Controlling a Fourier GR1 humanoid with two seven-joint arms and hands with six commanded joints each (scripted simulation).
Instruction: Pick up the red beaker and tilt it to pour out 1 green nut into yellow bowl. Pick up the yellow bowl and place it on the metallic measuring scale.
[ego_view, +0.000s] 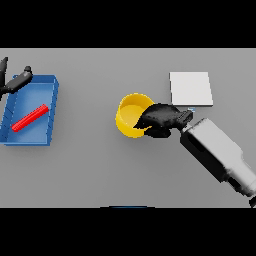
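Reaching across the grey worktop (100, 170), the right hand (161, 119) is sitting at the right-hand rim of the yellow bowl (131, 116), its dark fingers lying over the rim and appearing to curl round the wall there; the grip looks closed on the bowl, though the thumb's side is hidden. The bowl is resting near the middle of the worktop, and nothing can be made out inside it. Just beyond and to the right, the metallic measuring scale (191, 88) is lying flat as a pale square, near the bowl but apart from it.

Far to the left, a blue tray (52, 100) is holding the red beaker lying tilted on its floor; no green nut is showing. The left hand (15, 81) is hanging at the tray's far-left corner, fingers loosely extended, holding nothing.

Judging from this, the second step seems to be under way: taking the bowl to the scale. The next move is calling for a firm hold on the rim, a level lift, and a short carry back and to the right, setting the bowl down squarely on the plate.
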